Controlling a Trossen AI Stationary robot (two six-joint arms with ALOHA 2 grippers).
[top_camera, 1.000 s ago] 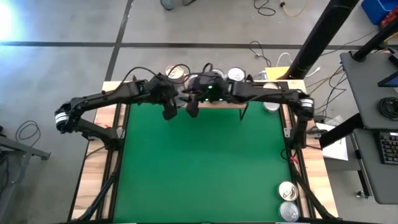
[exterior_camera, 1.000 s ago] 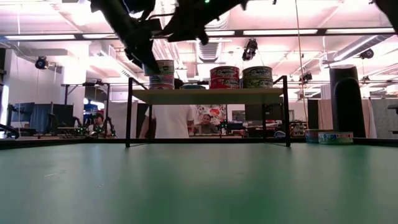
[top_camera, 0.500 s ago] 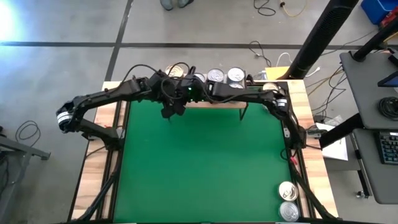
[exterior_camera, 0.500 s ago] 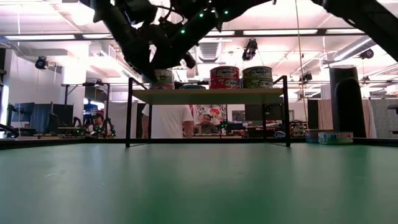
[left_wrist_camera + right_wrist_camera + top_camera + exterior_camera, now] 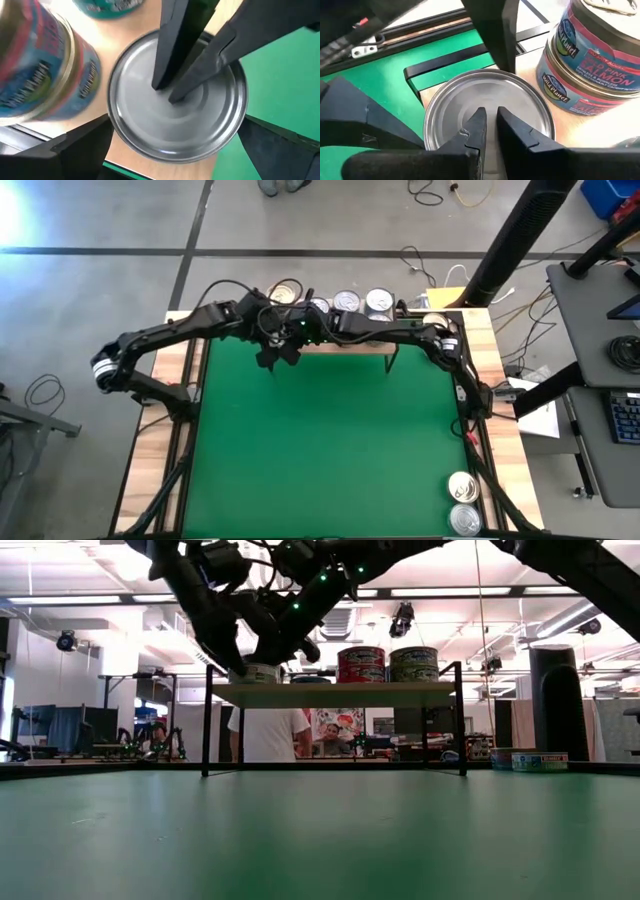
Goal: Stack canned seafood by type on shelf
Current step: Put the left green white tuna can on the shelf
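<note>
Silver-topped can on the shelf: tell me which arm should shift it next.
Left, probably. The left gripper straddles the silver-topped can with open jaws on the shelf; the right gripper only rests shut tips on its lid.

Both grippers met over a tin (image 5: 177, 102) at the shelf's (image 5: 335, 694) left end; stacked tins (image 5: 387, 664) stood further right, two tins (image 5: 462, 503) near the desk's (image 5: 320, 450) front right corner.

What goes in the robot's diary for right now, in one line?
left gripper: straddling round silver-topped metal tin | right gripper: shut, tips on lid | tin: on light-wood shelf end
</note>
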